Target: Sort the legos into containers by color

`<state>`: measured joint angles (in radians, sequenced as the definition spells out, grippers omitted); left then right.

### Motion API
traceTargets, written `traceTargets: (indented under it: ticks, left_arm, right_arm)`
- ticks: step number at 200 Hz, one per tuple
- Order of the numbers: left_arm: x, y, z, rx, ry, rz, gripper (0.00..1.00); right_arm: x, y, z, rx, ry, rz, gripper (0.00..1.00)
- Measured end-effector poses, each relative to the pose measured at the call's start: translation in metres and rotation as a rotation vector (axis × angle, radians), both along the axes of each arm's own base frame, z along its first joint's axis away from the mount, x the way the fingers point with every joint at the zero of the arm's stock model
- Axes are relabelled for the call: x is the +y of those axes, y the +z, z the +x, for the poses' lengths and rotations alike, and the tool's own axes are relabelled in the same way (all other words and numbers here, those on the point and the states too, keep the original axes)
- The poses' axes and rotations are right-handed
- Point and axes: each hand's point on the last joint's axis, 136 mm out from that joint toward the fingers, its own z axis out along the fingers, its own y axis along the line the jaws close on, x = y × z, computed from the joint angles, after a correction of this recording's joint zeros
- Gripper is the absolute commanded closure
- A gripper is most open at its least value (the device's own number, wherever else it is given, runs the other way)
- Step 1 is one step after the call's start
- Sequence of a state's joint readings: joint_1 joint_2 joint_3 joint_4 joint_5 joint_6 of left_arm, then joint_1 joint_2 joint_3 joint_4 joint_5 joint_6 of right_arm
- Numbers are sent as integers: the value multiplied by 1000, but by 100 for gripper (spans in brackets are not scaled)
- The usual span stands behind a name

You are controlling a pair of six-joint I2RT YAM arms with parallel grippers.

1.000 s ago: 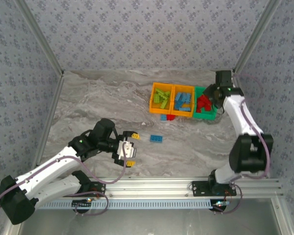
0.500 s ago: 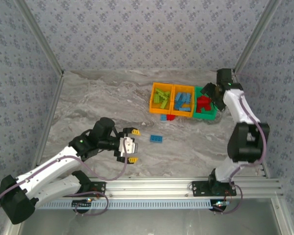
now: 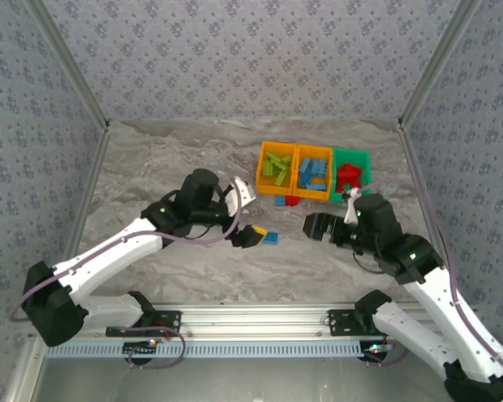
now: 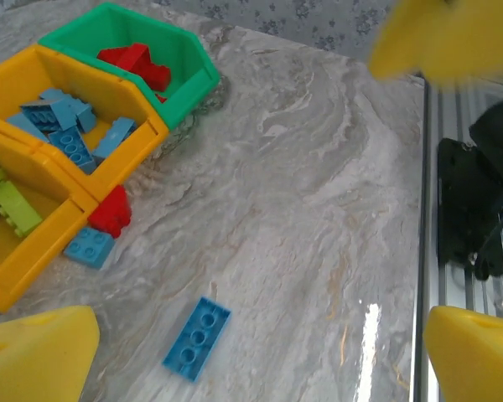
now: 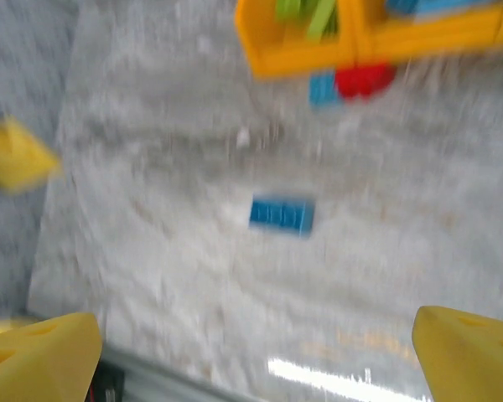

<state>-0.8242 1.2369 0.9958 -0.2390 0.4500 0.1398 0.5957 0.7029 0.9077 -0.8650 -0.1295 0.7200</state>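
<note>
Out at 1 o'clock on the surface: three bins in a tight row, touching side to side.
Left orange bin: has the lime green bricks in it.
Middle orange bin: light blue bricks, piled loosely.
Green bin: red bricks; it's at the 3 o'clock end of the row.
Strays by the bins: a red brick and a small blue brick lie on the surface right up against the orange bins' near walls, at their 6 o'clock, just beside each other.
Loose blue brick: flat, studs down, alone near the middle of the surface, well apart from the bins, roughly at their 7 o'clock.
Left end effector: fingers spread wide with nothing between them, hanging at about 10 o'clock of the loose brick. The lower finger is well above it, not touching.
Right end effector: at 3 o'clock of that same brick, near but apart, pointed toward it. Its yellow fingertips sit at opposite corners of the blurry wrist view, so it's wide apart and empty too.
</note>
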Motion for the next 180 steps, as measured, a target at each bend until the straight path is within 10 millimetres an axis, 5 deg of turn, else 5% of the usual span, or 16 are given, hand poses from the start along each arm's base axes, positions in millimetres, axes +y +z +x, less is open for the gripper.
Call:
traceTargets:
  ticks: [29,68,94,126,180]
  left_arm:
    - [-28,-30,-15,-36,-96,60,1]
    - [-36,-127,-20,-103,-270,250,1]
    - [-37,-170,-8,-132,-313,326,2]
    - [-36,-197,8,-154,-332,373,7]
    - [-37,-203,26,-193,-324,369,25]
  right_arm:
    - [-6,-19,-31,73,35,-99,0]
    - [-26,-9,-31,52,-35,-168,0]
    - [-31,-6,-30,46,-61,-175,0]
    - [-32,-7,-30,53,-74,-175,0]
    - [-29,-7,-35,68,-76,-153,0]
